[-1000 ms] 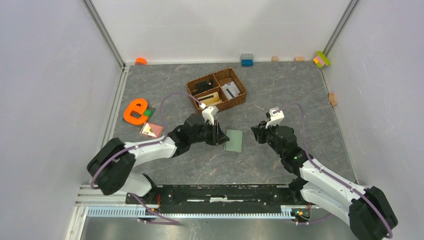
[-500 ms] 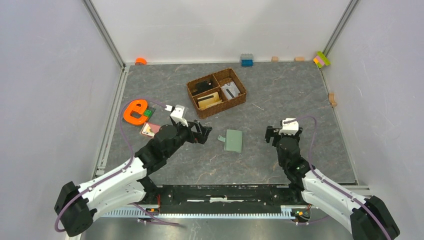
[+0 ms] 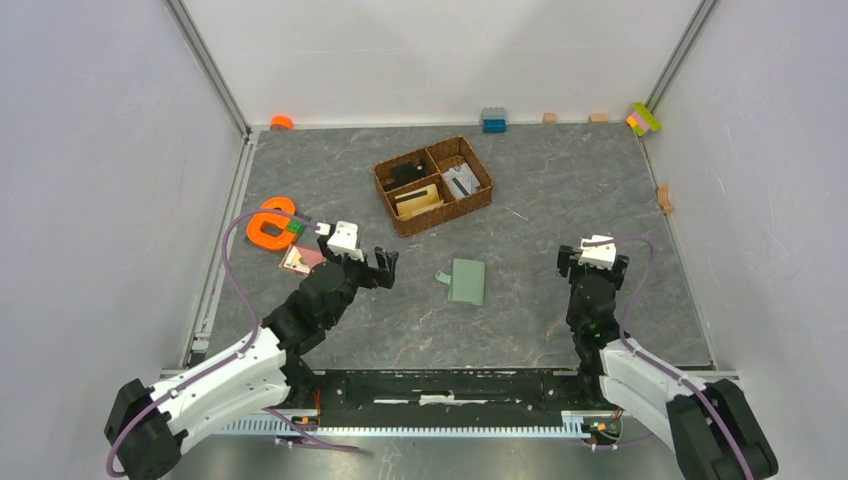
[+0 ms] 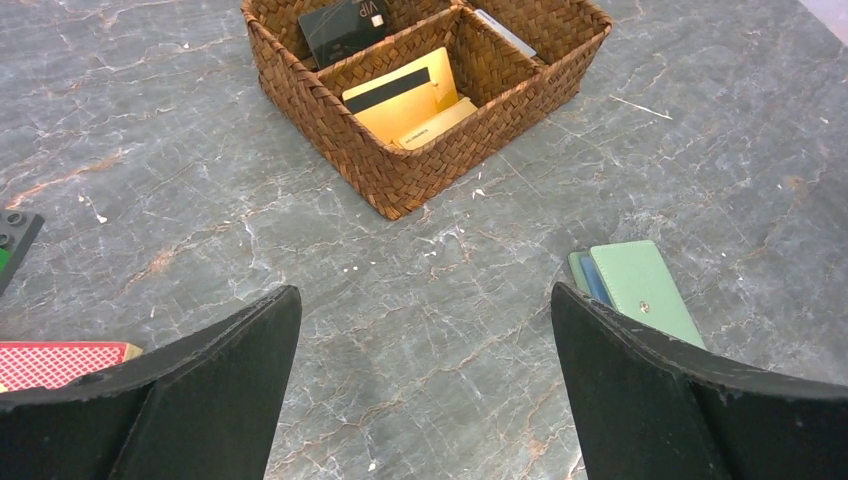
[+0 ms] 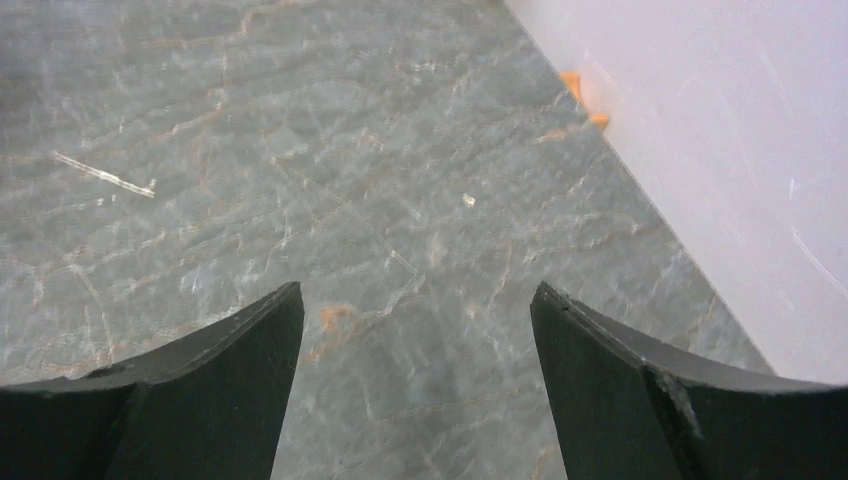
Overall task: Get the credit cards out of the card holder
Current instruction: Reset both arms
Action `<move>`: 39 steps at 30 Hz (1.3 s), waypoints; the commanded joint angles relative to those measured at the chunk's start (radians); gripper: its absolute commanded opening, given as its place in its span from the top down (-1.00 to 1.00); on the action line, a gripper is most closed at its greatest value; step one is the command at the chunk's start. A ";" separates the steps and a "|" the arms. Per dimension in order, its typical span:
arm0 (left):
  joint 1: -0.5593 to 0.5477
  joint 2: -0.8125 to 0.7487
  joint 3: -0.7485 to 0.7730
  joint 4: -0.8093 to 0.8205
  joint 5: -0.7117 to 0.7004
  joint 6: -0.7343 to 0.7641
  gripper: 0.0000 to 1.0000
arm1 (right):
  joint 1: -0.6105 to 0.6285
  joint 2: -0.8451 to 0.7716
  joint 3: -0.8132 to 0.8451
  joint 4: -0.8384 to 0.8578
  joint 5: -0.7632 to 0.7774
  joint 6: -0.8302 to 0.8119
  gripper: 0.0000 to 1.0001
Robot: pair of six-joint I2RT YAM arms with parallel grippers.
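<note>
The sage-green card holder (image 3: 467,281) lies closed and flat on the table between the two arms, a small flap jutting from its left edge. In the left wrist view the card holder (image 4: 645,290) shows a blue layer along its left side. A flat red box with a cream-and-pink picture lies on the table beside the orange letter shape; part of it shows at that view's lower left. My left gripper (image 3: 385,268) (image 4: 422,300) is open and empty, left of the holder. My right gripper (image 3: 592,260) (image 5: 417,290) is open and empty, off to the holder's right.
A brown wicker basket (image 3: 440,214) (image 4: 360,170) with several cards in its compartments stands behind the holder. An orange letter e (image 3: 268,222) with a green block lies at the left. Small blocks (image 3: 493,120) line the back wall, and the right wall (image 5: 720,120) is close.
Both arms have moved apart to the sides, away from the card holder. Both grippers have opened. The left gripper, which was at the holder's left edge, is now well clear of it.
</note>
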 commanded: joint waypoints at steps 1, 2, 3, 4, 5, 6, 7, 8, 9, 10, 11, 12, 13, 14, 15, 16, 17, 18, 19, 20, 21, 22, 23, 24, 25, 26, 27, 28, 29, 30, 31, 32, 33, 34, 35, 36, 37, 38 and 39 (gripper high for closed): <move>0.005 -0.007 0.010 0.043 -0.017 0.051 -1.00 | -0.066 0.083 -0.187 0.443 -0.140 -0.132 -0.73; 0.006 -0.008 0.009 0.047 -0.011 0.051 -1.00 | -0.078 0.116 -0.209 0.520 -0.157 -0.137 -0.72; 0.005 -0.007 0.008 0.050 -0.007 0.050 -1.00 | -0.088 0.146 -0.228 0.604 -0.193 -0.147 -0.73; 0.005 -0.003 0.009 0.051 -0.005 0.049 -1.00 | -0.096 0.171 -0.220 0.595 -0.219 -0.165 -0.74; 0.006 0.002 0.011 0.052 -0.003 0.048 -1.00 | -0.100 0.191 -0.208 0.582 -0.229 -0.167 -0.77; 0.006 0.009 0.014 0.054 0.001 0.048 -1.00 | -0.102 0.218 -0.201 0.596 -0.238 -0.179 -0.79; 0.006 0.017 0.015 0.057 0.005 0.048 -1.00 | -0.104 0.240 -0.200 0.612 -0.251 -0.189 -0.80; 0.006 0.021 0.018 0.059 0.006 0.048 -1.00 | -0.107 0.263 -0.202 0.637 -0.259 -0.201 -0.81; 0.006 0.026 0.018 0.059 0.007 0.048 -1.00 | -0.110 0.290 -0.204 0.663 -0.260 -0.208 -0.83; 0.006 0.029 0.020 0.061 0.006 0.048 -1.00 | -0.115 0.312 -0.205 0.708 -0.260 -0.224 -0.85; 0.006 0.030 0.019 0.062 0.004 0.049 -1.00 | -0.116 0.332 -0.206 0.729 -0.262 -0.241 -0.86; 0.007 0.032 0.018 0.065 0.002 0.052 -1.00 | -0.121 0.354 -0.211 0.766 -0.268 -0.246 -0.87; 0.006 0.033 0.017 0.068 -0.001 0.056 -1.00 | -0.128 0.395 -0.216 0.807 -0.261 -0.243 -0.87; 0.007 0.035 0.016 0.070 -0.004 0.061 -1.00 | -0.133 0.441 -0.221 0.877 -0.239 -0.238 -0.88; 0.006 0.039 0.014 0.072 -0.010 0.066 -1.00 | -0.135 0.507 -0.227 0.953 -0.212 -0.229 -0.88; 0.006 0.043 0.014 0.075 -0.016 0.073 -0.99 | -0.136 0.568 -0.229 1.022 -0.198 -0.232 -0.91; 0.006 0.046 0.013 0.077 -0.023 0.077 -1.00 | -0.134 0.609 -0.226 1.090 -0.172 -0.245 -0.93; 0.008 0.051 0.013 0.079 -0.028 0.081 -1.00 | -0.133 0.574 -0.216 1.021 -0.180 -0.226 -0.94; 0.008 0.056 0.012 0.081 -0.031 0.085 -1.00 | -0.137 0.536 -0.190 0.884 -0.193 -0.212 -0.94; 0.008 0.062 0.012 0.082 -0.036 0.089 -1.00 | -0.142 0.531 -0.162 0.829 -0.207 -0.210 -0.96; 0.009 0.068 0.013 0.082 -0.043 0.094 -1.00 | -0.144 0.550 -0.162 0.869 -0.197 -0.212 -0.96; 0.010 0.072 0.015 0.082 -0.053 0.098 -1.00 | -0.144 0.567 -0.172 0.918 -0.151 -0.207 -0.96; 0.011 0.077 0.014 0.082 -0.066 0.104 -1.00 | -0.144 0.559 -0.172 0.906 -0.145 -0.198 -0.96; 0.012 0.081 0.010 0.087 -0.073 0.118 -1.00 | -0.144 0.553 -0.163 0.870 -0.152 -0.196 -0.96; 0.014 0.084 0.004 0.096 -0.091 0.127 -1.00 | -0.144 0.557 -0.151 0.853 -0.153 -0.196 -0.96; 0.017 0.086 0.000 0.106 -0.109 0.142 -1.00 | -0.144 0.560 -0.151 0.860 -0.152 -0.197 -0.96; 0.019 0.091 -0.006 0.124 -0.126 0.154 -1.00 | -0.145 0.559 -0.154 0.861 -0.153 -0.196 -0.96; 0.024 0.097 -0.010 0.135 -0.142 0.170 -1.00 | -0.145 0.558 -0.152 0.855 -0.152 -0.196 -0.96; 0.033 0.108 -0.018 0.160 -0.159 0.188 -1.00 | -0.144 0.557 -0.153 0.860 -0.152 -0.196 -0.96; 0.045 0.117 -0.030 0.187 -0.182 0.199 -1.00 | -0.144 0.559 -0.153 0.859 -0.152 -0.196 -0.96; 0.058 0.127 -0.038 0.204 -0.198 0.205 -1.00 | -0.144 0.557 -0.153 0.859 -0.152 -0.196 -0.96; 0.071 0.132 -0.043 0.212 -0.219 0.208 -1.00 | -0.144 0.557 -0.153 0.858 -0.152 -0.195 -0.96; 0.083 0.135 -0.043 0.213 -0.233 0.212 -1.00 | -0.144 0.557 -0.154 0.859 -0.153 -0.196 -0.96; 0.101 0.138 -0.045 0.218 -0.234 0.218 -1.00 | -0.144 0.557 -0.153 0.858 -0.153 -0.196 -0.96; 0.122 0.144 -0.054 0.243 -0.236 0.222 -1.00 | -0.145 0.557 -0.153 0.860 -0.153 -0.196 -0.96; 0.153 0.152 -0.071 0.274 -0.234 0.219 -1.00 | -0.145 0.558 -0.154 0.859 -0.153 -0.196 -0.96; 0.188 0.160 -0.090 0.316 -0.211 0.222 -1.00 | -0.145 0.557 -0.153 0.859 -0.153 -0.196 -0.96; 0.212 0.164 -0.089 0.325 -0.199 0.217 -1.00 | -0.144 0.557 -0.153 0.858 -0.152 -0.196 -0.96; 0.238 0.167 -0.087 0.322 -0.193 0.221 -1.00 | -0.144 0.557 -0.153 0.859 -0.151 -0.196 -0.96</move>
